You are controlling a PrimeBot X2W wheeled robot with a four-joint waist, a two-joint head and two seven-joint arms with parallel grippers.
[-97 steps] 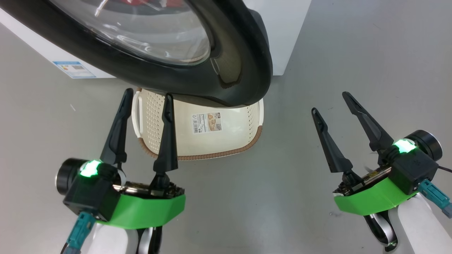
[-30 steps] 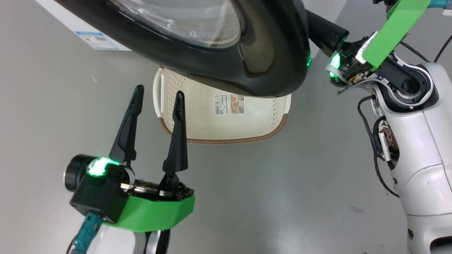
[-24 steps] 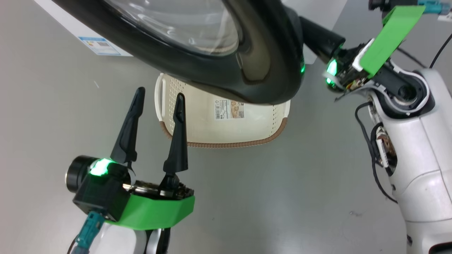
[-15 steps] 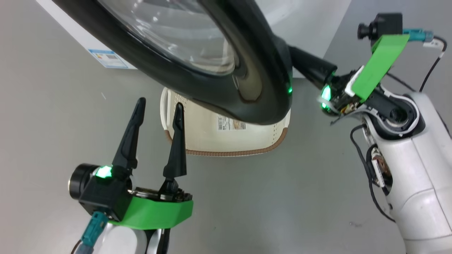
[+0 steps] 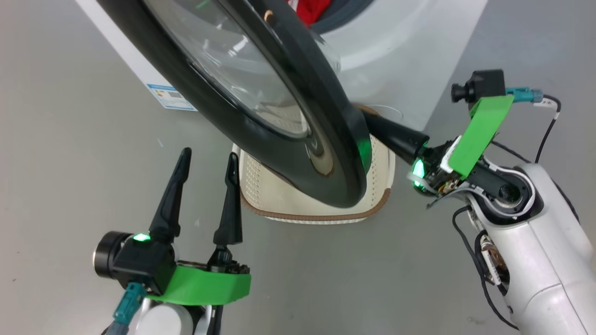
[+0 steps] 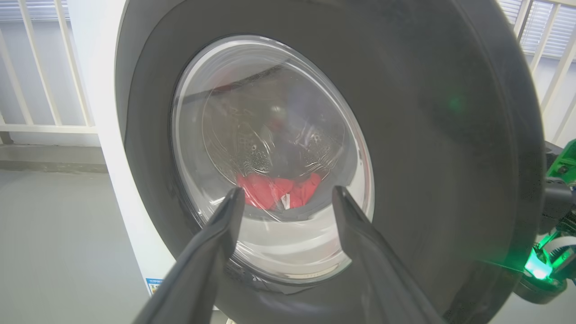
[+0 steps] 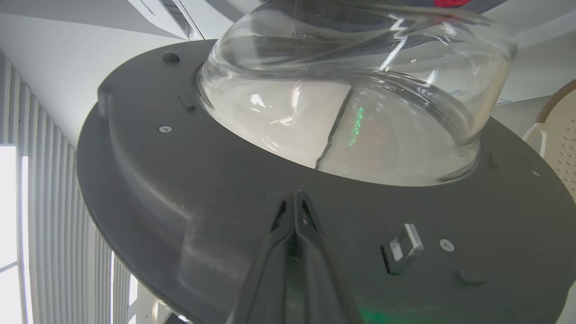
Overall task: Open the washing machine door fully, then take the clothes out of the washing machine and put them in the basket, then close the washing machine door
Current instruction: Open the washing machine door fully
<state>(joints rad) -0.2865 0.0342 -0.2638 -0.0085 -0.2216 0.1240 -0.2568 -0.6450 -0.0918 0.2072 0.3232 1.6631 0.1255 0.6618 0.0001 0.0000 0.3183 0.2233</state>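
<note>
Floor (image 5: 326, 270) grey beneath basket (image 5: 253, 184); white railing (image 6: 45, 128)

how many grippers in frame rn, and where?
2. Left gripper is open at the head view's lower left, clear of the washing machine door. Right gripper is shut, with its tips at the door's inner face on the right.

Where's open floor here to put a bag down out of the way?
Bare floor lies left of the left tool, and another patch lies in front of the basket, between the two arms. It is crowded at the basket: the washing machine door hangs over it, with the shut right tool at the door's inner side.
</note>
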